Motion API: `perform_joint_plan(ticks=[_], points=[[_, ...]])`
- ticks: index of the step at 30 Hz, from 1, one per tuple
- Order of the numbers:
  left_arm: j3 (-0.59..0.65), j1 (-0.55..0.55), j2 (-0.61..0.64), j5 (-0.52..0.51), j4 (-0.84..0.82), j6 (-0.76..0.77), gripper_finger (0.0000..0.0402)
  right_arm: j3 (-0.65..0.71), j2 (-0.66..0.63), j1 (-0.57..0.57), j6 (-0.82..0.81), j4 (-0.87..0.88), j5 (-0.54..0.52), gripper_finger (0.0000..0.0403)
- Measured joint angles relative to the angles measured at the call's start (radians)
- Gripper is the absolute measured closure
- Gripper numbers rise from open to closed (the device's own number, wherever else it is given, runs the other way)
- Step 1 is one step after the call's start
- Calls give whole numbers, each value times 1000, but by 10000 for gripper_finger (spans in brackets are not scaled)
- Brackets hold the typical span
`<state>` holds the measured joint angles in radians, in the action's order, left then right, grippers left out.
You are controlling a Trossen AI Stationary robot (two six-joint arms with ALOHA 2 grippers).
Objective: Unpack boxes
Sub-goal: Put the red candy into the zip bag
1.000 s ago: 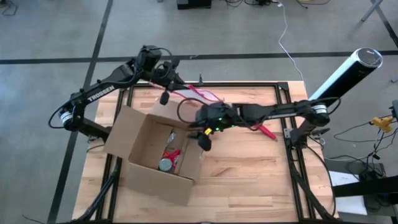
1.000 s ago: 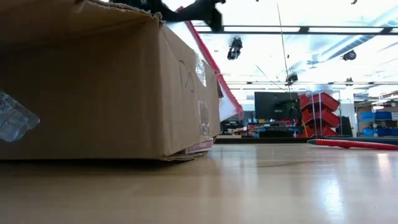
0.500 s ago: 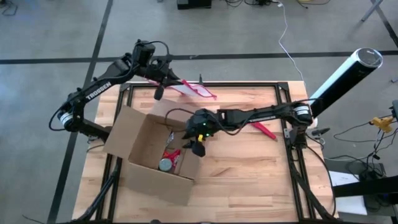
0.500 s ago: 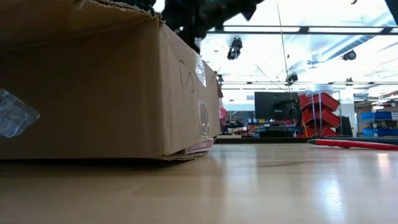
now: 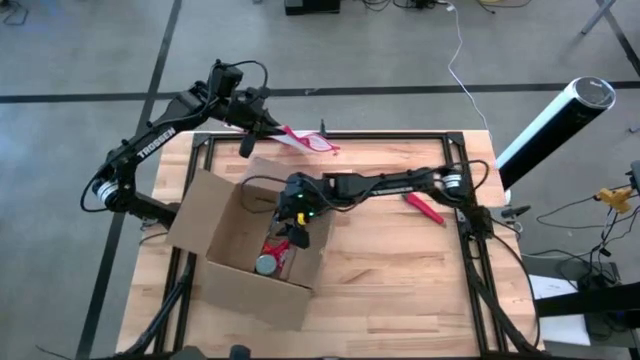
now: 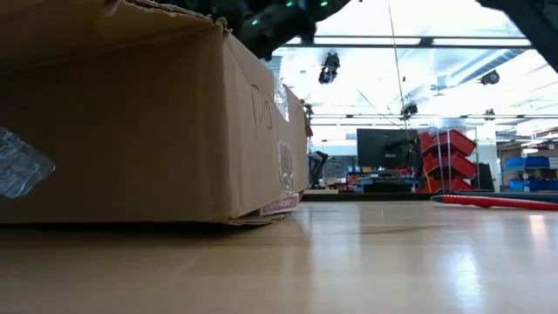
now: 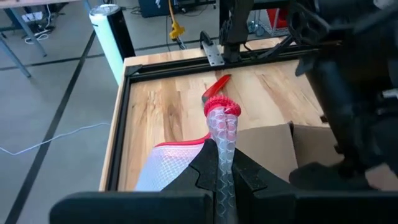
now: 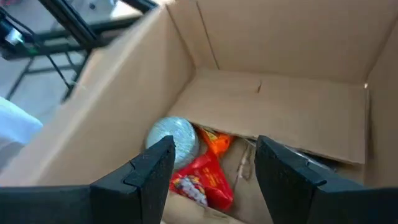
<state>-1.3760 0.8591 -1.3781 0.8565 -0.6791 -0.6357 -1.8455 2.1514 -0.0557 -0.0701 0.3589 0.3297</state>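
Brown cardboard box (image 5: 250, 245) on the left half of the table (image 5: 400, 280), flaps open, turned at a slant so its long axis runs from far-left to near-right. Inside, at the near-right end of its floor: a round grey-lidded can (image 8: 174, 140) touching a red and orange packet (image 8: 202, 171).

Right gripper (image 5: 298, 232) poised over the box's right wall, fingers (image 8: 140, 171) spread wide, nothing between them. Seen from the wrist, can and packet straight ahead and just below the open fingers, framed in the gap. Clearly the nearer arm to the contents; a short drop downward probably enough to reach them, though box wall close beside, so a risk of catching the cardboard edge.

Left gripper (image 5: 250, 135) well apart at the far-left corner of the table, beyond the box, clamped on the edge of a pink-edged mesh pouch (image 7: 186, 165) held clear above the wood.

A red tool (image 5: 425, 208) lying alone on the right of the table, far from either gripper.
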Motion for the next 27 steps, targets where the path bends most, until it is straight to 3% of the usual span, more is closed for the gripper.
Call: perform_joint_plan(ticks=[8, 11, 15, 27], points=[[12, 22, 0, 2, -11, -10, 402, -217, 161, -18, 94, 227, -2, 204], [12, 23, 0, 4, -13, -10, 402, -248, 173, -22, 110, 311, 60, 204], [12, 22, 0, 19, -13, -11, 402, -260, 173, -19, 135, 417, 60, 204], [12, 22, 0, 25, -13, -10, 402, -262, 122, -35, 173, 734, -114, 204]])
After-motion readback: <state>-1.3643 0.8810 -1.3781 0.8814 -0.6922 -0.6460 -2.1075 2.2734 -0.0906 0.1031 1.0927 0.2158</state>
